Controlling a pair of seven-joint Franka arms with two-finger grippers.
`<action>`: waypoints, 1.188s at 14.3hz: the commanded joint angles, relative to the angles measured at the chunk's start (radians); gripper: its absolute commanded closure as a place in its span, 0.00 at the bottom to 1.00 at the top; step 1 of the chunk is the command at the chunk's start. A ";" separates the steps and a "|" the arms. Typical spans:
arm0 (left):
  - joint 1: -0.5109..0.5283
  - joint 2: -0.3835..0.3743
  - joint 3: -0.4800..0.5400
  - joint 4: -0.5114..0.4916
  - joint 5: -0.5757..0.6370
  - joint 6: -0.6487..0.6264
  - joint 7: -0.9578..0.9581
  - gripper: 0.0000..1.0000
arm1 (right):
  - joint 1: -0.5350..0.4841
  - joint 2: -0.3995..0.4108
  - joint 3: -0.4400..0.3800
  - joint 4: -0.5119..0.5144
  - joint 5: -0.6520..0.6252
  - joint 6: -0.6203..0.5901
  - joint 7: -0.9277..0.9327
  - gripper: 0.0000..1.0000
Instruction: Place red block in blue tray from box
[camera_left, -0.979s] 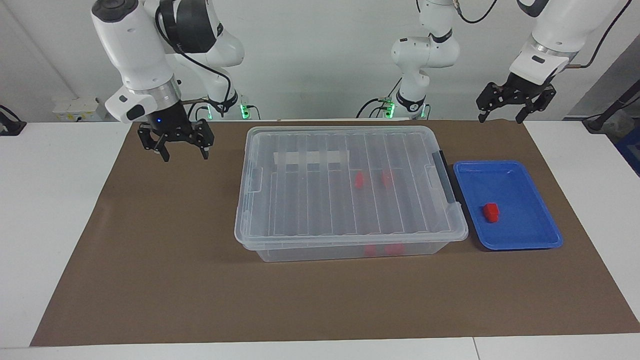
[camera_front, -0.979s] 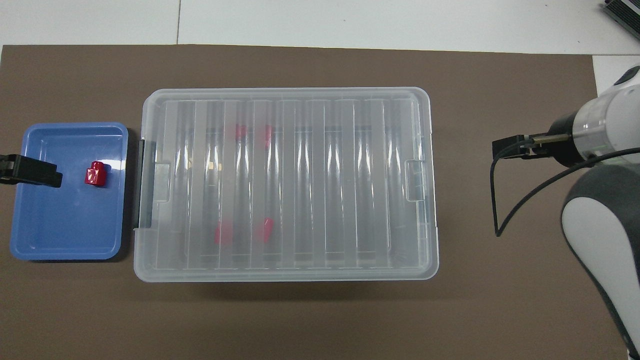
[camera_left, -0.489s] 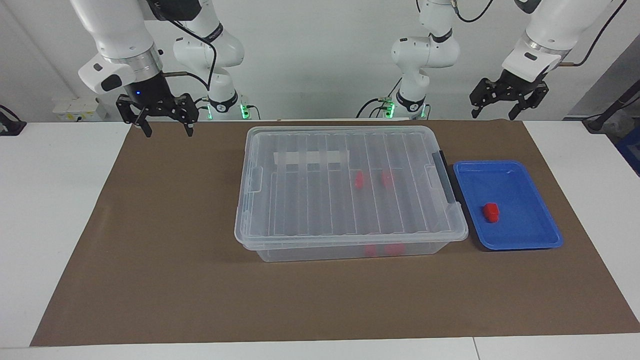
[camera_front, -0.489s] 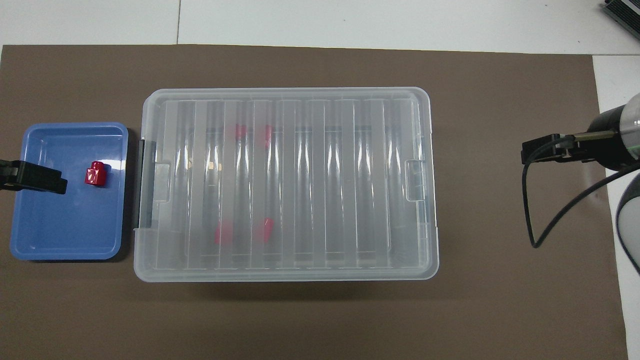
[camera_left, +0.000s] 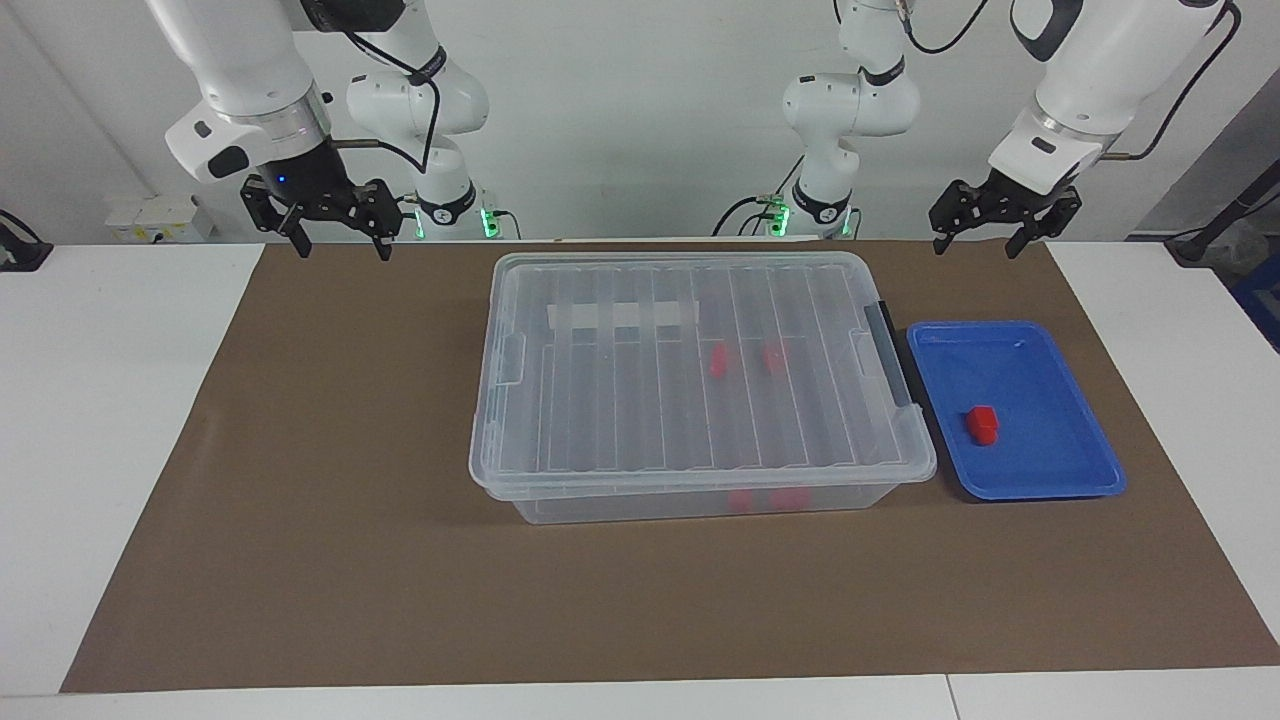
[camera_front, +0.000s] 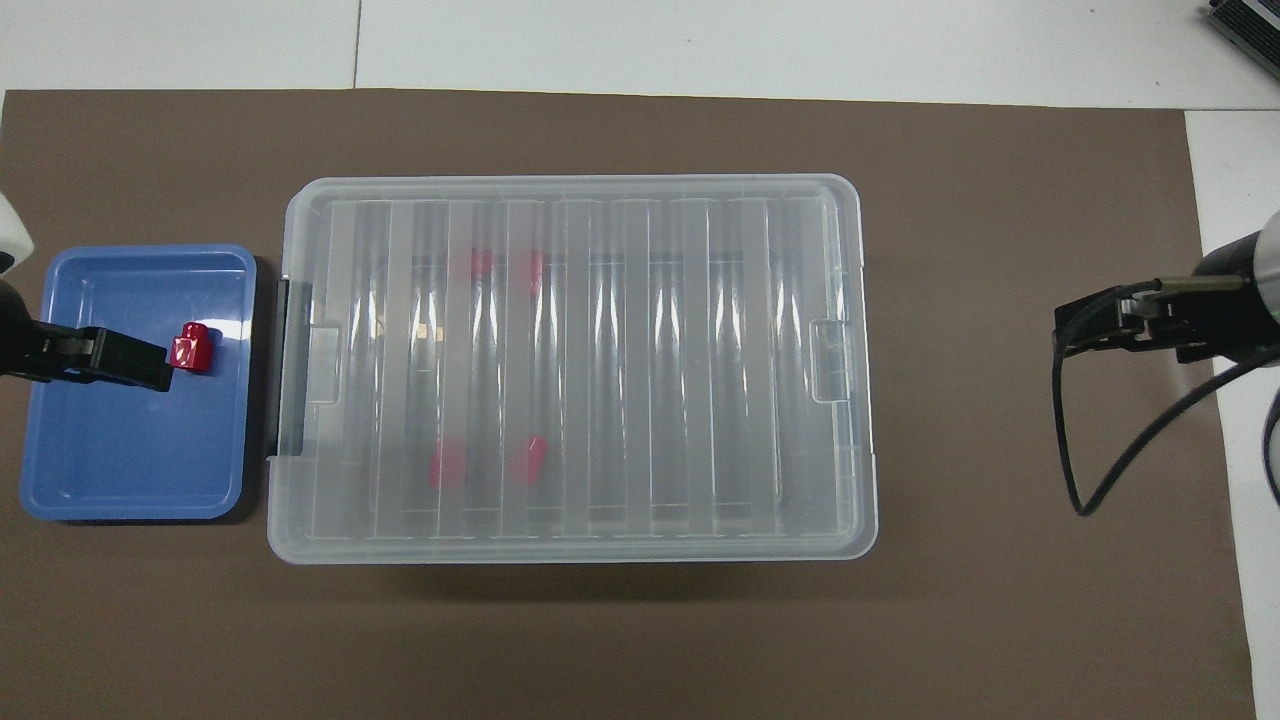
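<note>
The box (camera_left: 690, 380) is a clear bin on the brown mat with its ribbed lid shut. Several red blocks show through it, one of them here (camera_left: 718, 362) and another in the overhead view (camera_front: 446, 466). The blue tray (camera_left: 1045, 350) lies beside the box's latch end, toward the left arm's end of the table. One red block (camera_left: 981, 424) rests in it and also shows in the overhead view (camera_front: 190, 347). My left gripper (camera_left: 975, 243) is open and empty, high in the air and clear of the tray. My right gripper (camera_left: 340, 243) is open and empty, raised over the mat's corner.
The brown mat (camera_left: 330, 520) covers most of the white table. A dark grey latch (camera_left: 890, 350) sits on the box's end beside the tray. A cable (camera_front: 1090, 470) hangs from the right arm's wrist.
The right gripper has risen and drawn back toward the robots. The left gripper has sunk a little and shifted toward the box's end. Box, tray and blocks have not moved.
</note>
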 joint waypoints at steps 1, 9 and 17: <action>-0.037 -0.022 0.029 -0.043 0.016 0.033 0.006 0.00 | -0.020 -0.030 0.006 -0.042 0.006 0.007 0.010 0.00; -0.059 -0.013 0.020 0.014 0.005 -0.039 0.003 0.00 | -0.021 -0.027 0.007 -0.039 0.007 0.027 0.022 0.00; -0.034 -0.018 0.026 0.003 0.007 -0.032 0.001 0.00 | -0.028 -0.028 0.006 -0.044 0.043 0.041 0.036 0.00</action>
